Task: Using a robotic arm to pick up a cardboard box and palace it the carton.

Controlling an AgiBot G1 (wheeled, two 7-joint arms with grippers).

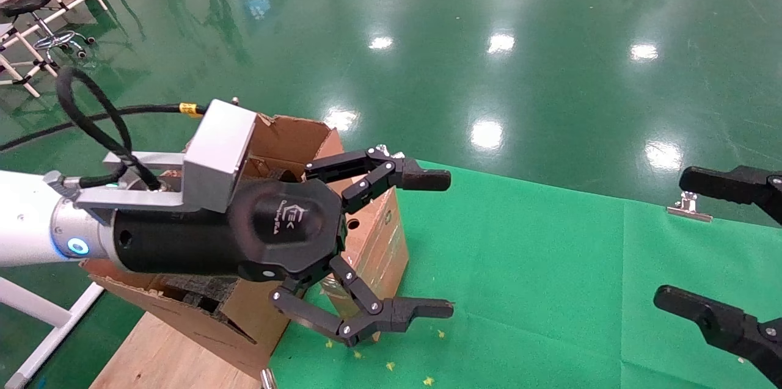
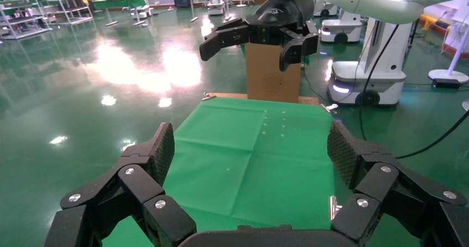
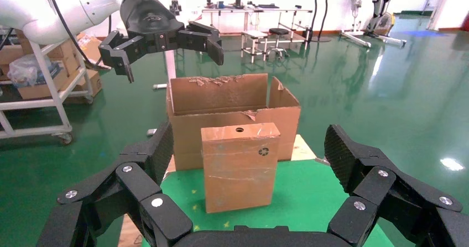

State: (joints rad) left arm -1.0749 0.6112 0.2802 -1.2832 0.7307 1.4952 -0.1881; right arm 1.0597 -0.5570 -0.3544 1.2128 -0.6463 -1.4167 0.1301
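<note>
My left black two-finger linkage gripper (image 1: 437,242), jaws spread wide and empty, hangs nearest, partly blocking the small brown cardboard box (image 3: 239,167). That box stands upright on the green cloth (image 1: 550,267), just in front of the large torn-flap carton (image 3: 232,100). A round printed mark shows; unreadable. My right gripper (image 1: 690,239) also gapes wide.

From my head camera, the left gripper (image 1: 391,242) covers part of the cardboard box (image 1: 376,236) and much of the carton (image 1: 287,138); I can't read the box's printed marks. The right gripper (image 1: 721,242) is cut off at the frame's right edge. The carton's (image 3: 232,100) base is hidden behind the box (image 3: 240,167) in my right wrist view.
</note>
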